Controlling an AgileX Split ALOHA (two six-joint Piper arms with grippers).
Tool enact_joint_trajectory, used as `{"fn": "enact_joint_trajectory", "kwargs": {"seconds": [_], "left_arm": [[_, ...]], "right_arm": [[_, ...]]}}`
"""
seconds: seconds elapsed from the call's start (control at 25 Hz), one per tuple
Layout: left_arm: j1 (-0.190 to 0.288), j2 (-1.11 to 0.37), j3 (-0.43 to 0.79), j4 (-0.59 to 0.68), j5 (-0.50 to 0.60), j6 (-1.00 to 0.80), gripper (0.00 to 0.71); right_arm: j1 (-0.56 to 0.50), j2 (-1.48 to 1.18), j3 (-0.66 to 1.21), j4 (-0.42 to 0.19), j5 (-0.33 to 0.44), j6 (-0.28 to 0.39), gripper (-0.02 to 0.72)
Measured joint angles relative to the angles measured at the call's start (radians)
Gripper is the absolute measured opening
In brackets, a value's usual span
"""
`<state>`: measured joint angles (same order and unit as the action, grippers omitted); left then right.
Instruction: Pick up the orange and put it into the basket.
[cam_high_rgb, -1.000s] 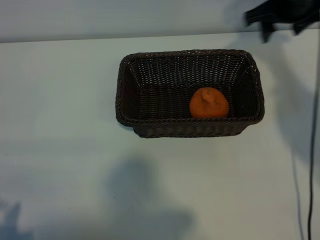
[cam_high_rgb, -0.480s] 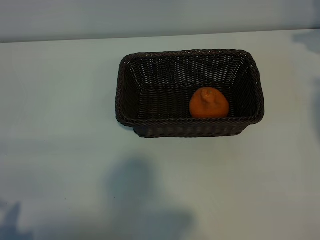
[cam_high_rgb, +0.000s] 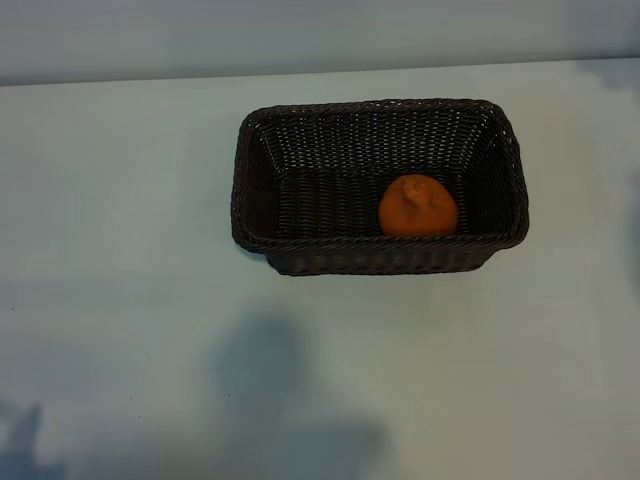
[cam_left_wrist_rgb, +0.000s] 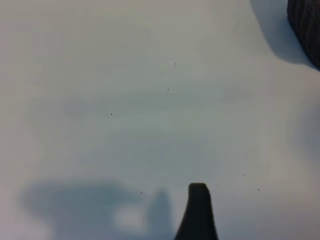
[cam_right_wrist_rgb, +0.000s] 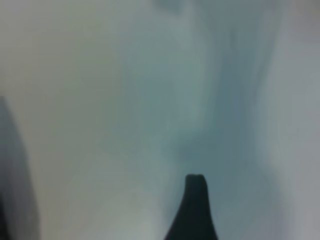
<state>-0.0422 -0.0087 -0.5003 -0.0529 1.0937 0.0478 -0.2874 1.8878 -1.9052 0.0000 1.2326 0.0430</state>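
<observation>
The orange (cam_high_rgb: 418, 206) is sitting inside the basket (cam_high_rgb: 262, 190), down on the woven floor toward the right end and close against the near wall, stem nub facing up. The basket is resting on the pale table (cam_high_rgb: 120, 250), long side running left to right, nothing else in it.

Neither arm is showing in the exterior view; only soft shadows are lying on the table in front of the basket and at the far right edge.

In the left wrist view, one dark fingertip (cam_left_wrist_rgb: 198, 210) of the left gripper is poking in over bare table, and a corner of the basket (cam_left_wrist_rgb: 305, 22) is showing well away from it. That gripper is standing wide apart and holding nothing.

In the right wrist view, one dark fingertip (cam_right_wrist_rgb: 194, 207) of the right gripper is showing against a smeared, blurry table surface, nothing between or near the fingers. It is also spread wide and carrying nothing.
</observation>
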Motion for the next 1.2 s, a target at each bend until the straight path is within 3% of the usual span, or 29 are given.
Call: {"fn": "enact_joint_trajectory", "kwargs": {"seconds": [0.2,0.8,1.2], "left_arm": [[0.000,0.000,0.000,0.000,0.000,0.000,0.592],[0.000,0.000,0.000,0.000,0.000,0.002,0.592],[0.000,0.000,0.000,0.000,0.000,0.002,0.592]], "right_arm": [[0.000,-0.190,0.046,0.015,0.014,0.000,0.564],[0.000,-0.801,0.445,-0.012,-0.005,-0.033,0.563],[0.000,-1.163,0.804,0.060,-0.005,-0.034,0.561]]}}
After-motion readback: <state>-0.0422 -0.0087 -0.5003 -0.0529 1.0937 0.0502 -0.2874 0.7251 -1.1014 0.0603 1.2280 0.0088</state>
